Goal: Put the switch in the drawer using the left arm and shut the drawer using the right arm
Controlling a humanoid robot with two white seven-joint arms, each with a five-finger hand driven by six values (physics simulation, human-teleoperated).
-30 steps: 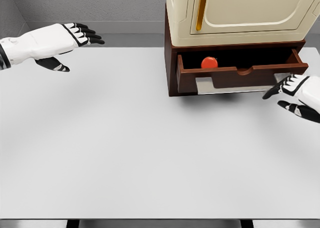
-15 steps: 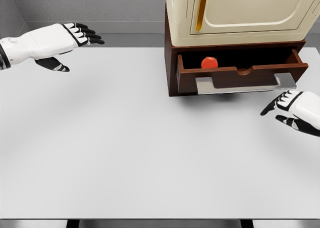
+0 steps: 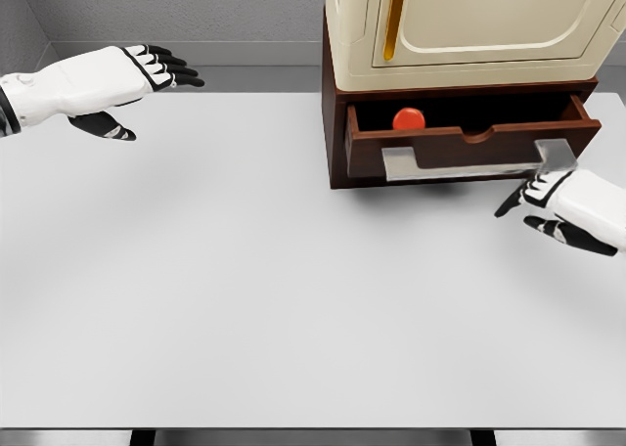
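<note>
The brown drawer stands partly pulled out of its dark wooden cabinet at the table's back right. Inside it, near the left end, lies a red round switch. A grey metal handle runs under the drawer front. My right hand hovers open just below the handle's right end, fingers pointing left toward the drawer front. My left hand is raised at the far left, open and holding nothing, well away from the drawer.
A cream appliance with a yellow door handle sits on top of the cabinet. The white table stretches across the view, with its front edge near the bottom. A grey wall stands behind.
The drawer has slid a little way back into the cabinet. My right hand dropped, then moved left and up toward the handle's right end. The left arm stayed still.
</note>
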